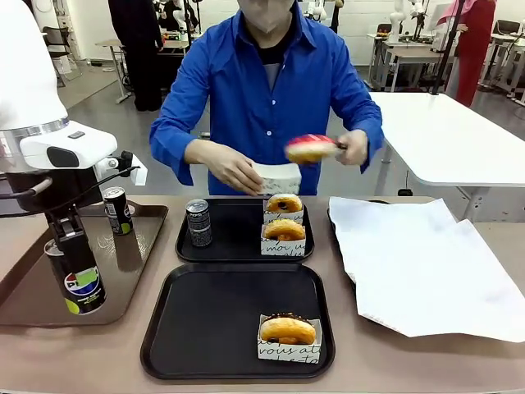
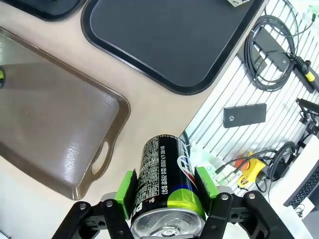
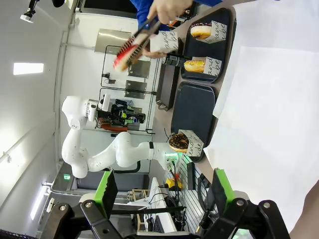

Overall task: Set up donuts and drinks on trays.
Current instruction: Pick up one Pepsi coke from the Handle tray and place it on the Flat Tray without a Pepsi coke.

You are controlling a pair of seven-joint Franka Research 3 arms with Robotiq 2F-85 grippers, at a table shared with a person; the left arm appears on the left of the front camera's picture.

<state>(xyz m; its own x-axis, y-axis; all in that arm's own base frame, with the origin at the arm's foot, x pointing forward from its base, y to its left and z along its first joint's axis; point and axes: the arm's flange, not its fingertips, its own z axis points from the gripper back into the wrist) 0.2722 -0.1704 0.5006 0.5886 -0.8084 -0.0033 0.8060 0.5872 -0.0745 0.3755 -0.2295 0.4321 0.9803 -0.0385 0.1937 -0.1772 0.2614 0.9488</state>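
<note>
cans numbered three: one clamped in the left gripper (image 2: 167,199) above the brown tray (image 1: 33,300), one (image 1: 118,210) standing on it, one (image 1: 198,222) on the far black tray (image 1: 238,246) beside two boxed donuts (image 1: 284,226). near black tray (image 1: 205,328) held one donut (image 1: 287,332). right gripper (image 3: 162,191) stood spread, empty.

Grey floor (image 1: 123,123), white tables (image 1: 443,135) behind
</note>
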